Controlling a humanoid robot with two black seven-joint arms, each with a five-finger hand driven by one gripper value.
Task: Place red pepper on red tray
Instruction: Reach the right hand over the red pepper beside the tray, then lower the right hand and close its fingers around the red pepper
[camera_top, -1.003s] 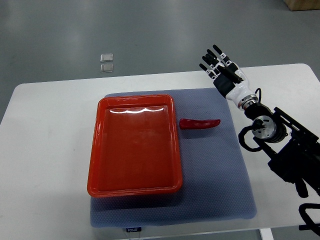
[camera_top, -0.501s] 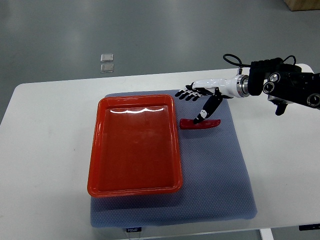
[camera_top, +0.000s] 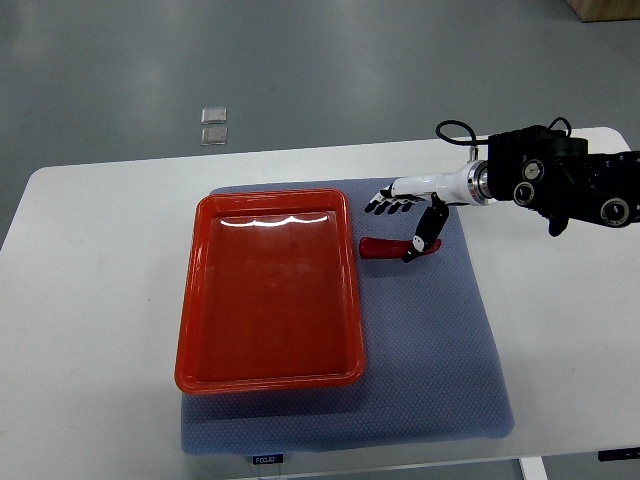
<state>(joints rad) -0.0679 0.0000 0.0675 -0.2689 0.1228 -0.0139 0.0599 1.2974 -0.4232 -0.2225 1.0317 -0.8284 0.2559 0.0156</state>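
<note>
Red pepper lying beside a red tray, a robot hand over its right end.

The red pepper (camera_top: 392, 247) lies on a blue-grey mat (camera_top: 430, 350), just right of the red tray (camera_top: 268, 375), long axis running left to right across the desk (camera_top: 90, 300). The right hand (camera_top: 412, 215), reaching from the desk's right edge, spreads its fingers (camera_top: 385, 206) open, thumb down on the pepper without gripping it. A small label on the mat's near edge is unreadable.

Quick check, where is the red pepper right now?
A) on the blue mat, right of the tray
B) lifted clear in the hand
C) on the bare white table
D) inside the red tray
A: the red pepper lies on the blue mat just right of the empty red tray, with the right hand over it.
</note>
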